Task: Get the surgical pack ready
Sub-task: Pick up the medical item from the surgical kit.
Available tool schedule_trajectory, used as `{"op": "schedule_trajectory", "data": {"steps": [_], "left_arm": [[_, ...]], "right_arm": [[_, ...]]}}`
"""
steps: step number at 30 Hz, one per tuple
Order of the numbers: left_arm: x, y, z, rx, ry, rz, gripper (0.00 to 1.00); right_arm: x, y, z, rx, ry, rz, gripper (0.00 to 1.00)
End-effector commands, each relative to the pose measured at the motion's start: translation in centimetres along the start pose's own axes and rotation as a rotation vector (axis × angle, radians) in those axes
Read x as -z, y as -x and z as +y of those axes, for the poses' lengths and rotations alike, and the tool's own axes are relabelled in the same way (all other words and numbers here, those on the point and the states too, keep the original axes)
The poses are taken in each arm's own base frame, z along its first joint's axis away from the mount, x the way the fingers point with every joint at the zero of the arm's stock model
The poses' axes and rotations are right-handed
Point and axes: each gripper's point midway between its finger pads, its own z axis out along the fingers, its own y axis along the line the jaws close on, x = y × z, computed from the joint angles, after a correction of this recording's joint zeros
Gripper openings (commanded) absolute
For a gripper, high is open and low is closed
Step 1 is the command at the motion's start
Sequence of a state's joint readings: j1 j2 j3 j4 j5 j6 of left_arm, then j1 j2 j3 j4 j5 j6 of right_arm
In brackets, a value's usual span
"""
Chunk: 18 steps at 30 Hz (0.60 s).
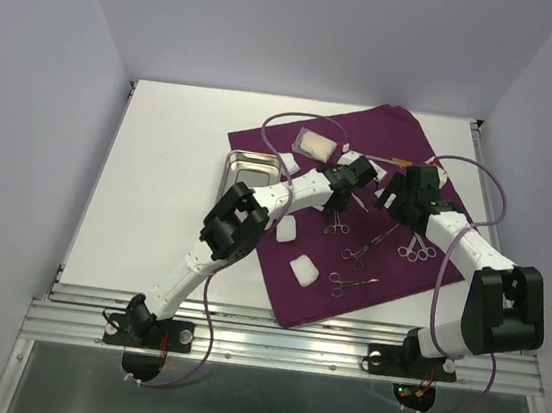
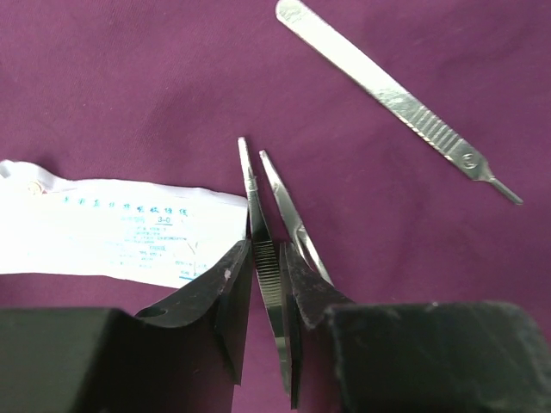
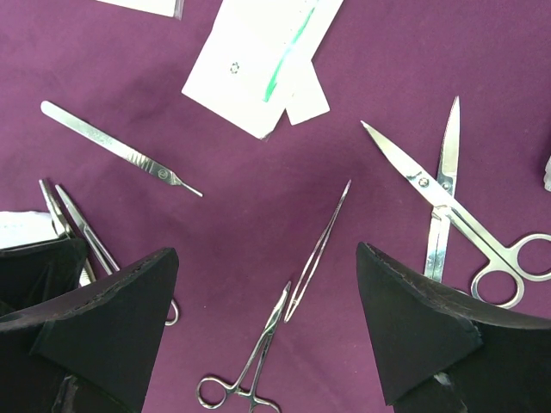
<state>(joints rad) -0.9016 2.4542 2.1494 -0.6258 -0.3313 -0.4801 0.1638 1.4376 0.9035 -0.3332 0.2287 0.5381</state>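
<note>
You are gripping the forceps (image 2: 267, 292) in the left jaws, right jaws hanging released above the scissors (image 3: 444, 196), the steel tray (image 1: 245, 175) still waiting unfilled.

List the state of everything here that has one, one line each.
cloth, spread flat
tweezers, pinched, tips together
left gripper, fingers shut on tweezers
right gripper, open, holding nothing
scissors, blades closed, lying on cloth
scalpel handle, lying flat, untouched
steel tray, empty where visible
</note>
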Motion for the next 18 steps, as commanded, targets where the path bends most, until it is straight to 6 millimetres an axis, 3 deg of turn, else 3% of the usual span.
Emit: {"op": "schedule_trajectory", "data": {"steps": [1, 13, 18], "left_arm": [[1.6, 2.2, 0.4, 0.015, 0.020, -0.058, 0.31], [-0.1, 0.1, -0.2, -0.001, -0.003, 0.004, 0.27], [1.1, 1.1, -0.2, 0.009, -0.010, -0.019, 0.13]], "right_arm": [[0.7, 0.8, -0.1, 0.006, 0.003, -0.030, 0.89], [0.3, 0.5, -0.1, 0.005, -0.001, -0.020, 0.89], [0.5, 0.5, -0.2, 0.005, 0.000, -0.022, 0.89]]}}
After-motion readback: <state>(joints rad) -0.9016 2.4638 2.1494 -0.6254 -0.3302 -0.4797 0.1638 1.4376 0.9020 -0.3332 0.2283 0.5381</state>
